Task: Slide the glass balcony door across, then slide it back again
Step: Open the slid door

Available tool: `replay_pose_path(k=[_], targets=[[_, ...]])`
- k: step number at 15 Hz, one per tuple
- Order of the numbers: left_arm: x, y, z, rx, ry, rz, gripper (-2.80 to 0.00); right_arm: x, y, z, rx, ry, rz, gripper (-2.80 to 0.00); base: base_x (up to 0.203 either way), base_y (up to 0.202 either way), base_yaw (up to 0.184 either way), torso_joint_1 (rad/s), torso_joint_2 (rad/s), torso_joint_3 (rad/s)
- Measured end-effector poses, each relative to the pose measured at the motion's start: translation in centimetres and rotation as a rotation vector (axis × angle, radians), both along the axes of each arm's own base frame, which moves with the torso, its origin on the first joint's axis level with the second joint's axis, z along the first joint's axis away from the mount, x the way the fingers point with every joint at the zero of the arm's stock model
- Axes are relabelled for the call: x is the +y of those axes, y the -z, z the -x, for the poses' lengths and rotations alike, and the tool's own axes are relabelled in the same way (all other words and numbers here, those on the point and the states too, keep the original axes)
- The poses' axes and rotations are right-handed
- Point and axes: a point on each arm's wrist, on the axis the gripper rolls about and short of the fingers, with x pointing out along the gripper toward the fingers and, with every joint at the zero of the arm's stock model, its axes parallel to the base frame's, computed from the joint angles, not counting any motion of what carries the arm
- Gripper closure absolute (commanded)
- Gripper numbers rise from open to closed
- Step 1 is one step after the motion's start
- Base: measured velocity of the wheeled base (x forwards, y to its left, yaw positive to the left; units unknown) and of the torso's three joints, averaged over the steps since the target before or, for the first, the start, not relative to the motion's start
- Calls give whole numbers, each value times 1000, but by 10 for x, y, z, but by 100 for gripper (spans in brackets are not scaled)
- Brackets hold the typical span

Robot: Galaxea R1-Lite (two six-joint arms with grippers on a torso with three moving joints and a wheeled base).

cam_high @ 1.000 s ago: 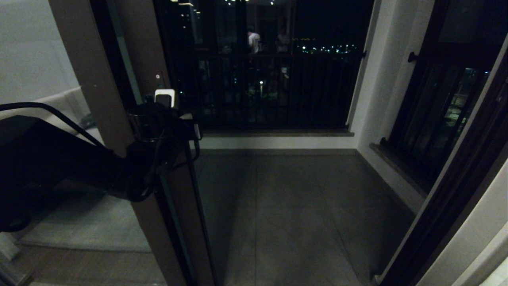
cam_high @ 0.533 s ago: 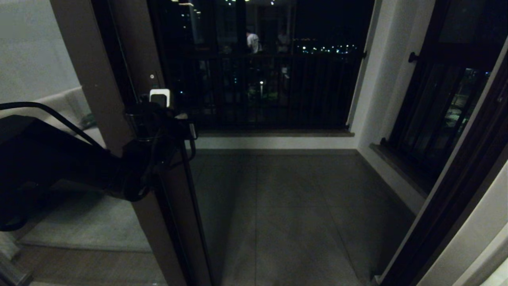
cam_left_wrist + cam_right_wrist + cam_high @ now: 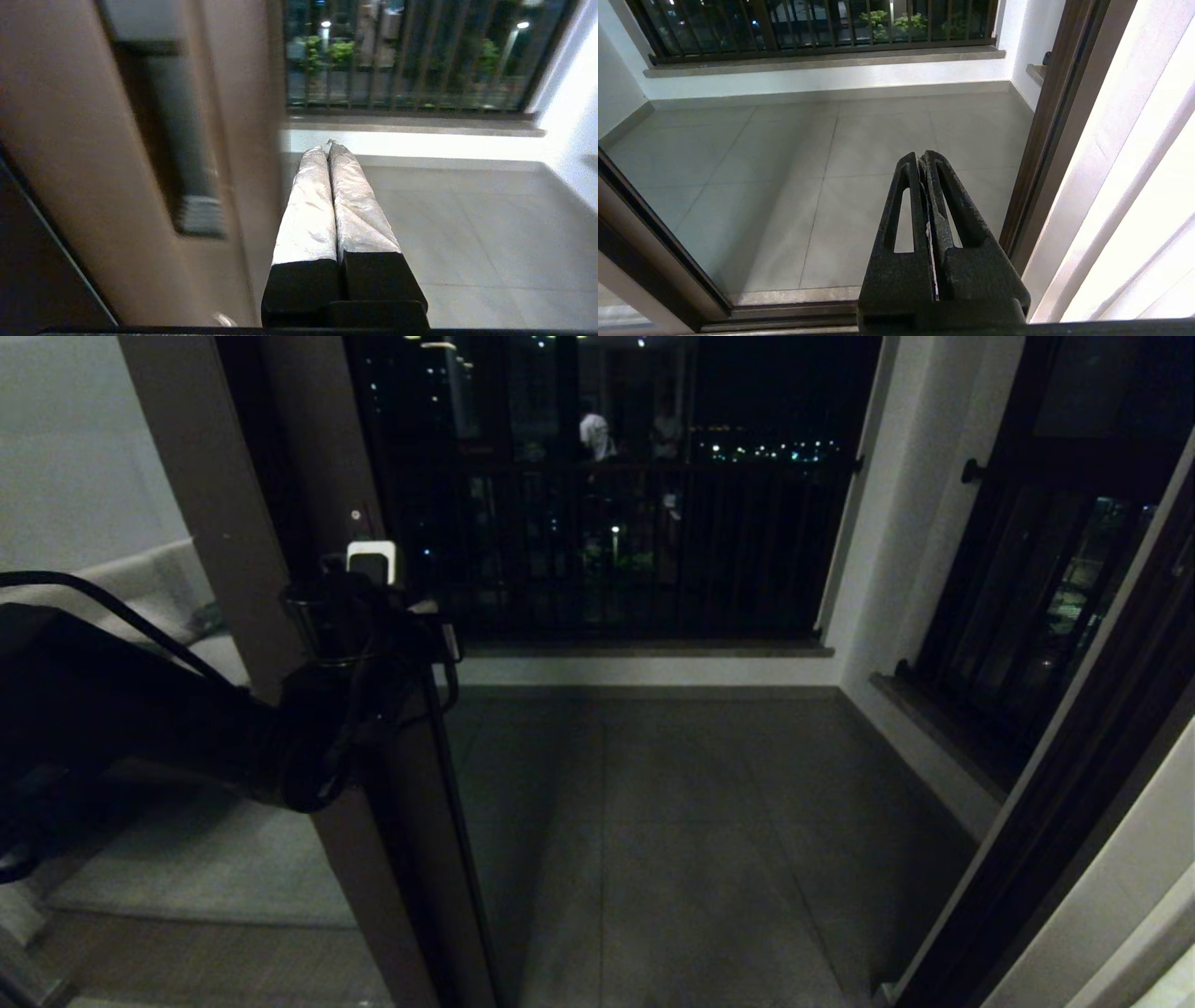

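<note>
glass balcony door: at left, doorway open | left hand: fingers pressed together, empty, beside the door's upright to push it | right hand: closed, empty, parked facing balcony floor

Black left arm, looped cable

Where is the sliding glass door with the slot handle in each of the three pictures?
Head view: the glass balcony door stands at the left, its brown upright beside the left gripper.
Left wrist view: its upright with the slot handle fills the side next to the shut fingers.
Right wrist view: cannot tell; only a dark frame shows at the edge.
Shared landmark: the black-barred railing.
</note>
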Motion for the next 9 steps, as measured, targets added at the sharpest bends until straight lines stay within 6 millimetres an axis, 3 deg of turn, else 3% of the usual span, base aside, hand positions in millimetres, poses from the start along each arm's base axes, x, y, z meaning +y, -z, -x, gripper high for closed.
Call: replay_pose_path(k=[4, 9], targets=[[-30, -13, 36, -9, 99, 3, 0, 0, 0, 0, 0, 0, 0, 0, 0, 0, 0, 0, 0, 0], [-20, -25, 83, 8, 131, -4, 0, 0, 0, 0, 0, 0, 0, 0, 0, 0, 0, 0, 0, 0]])
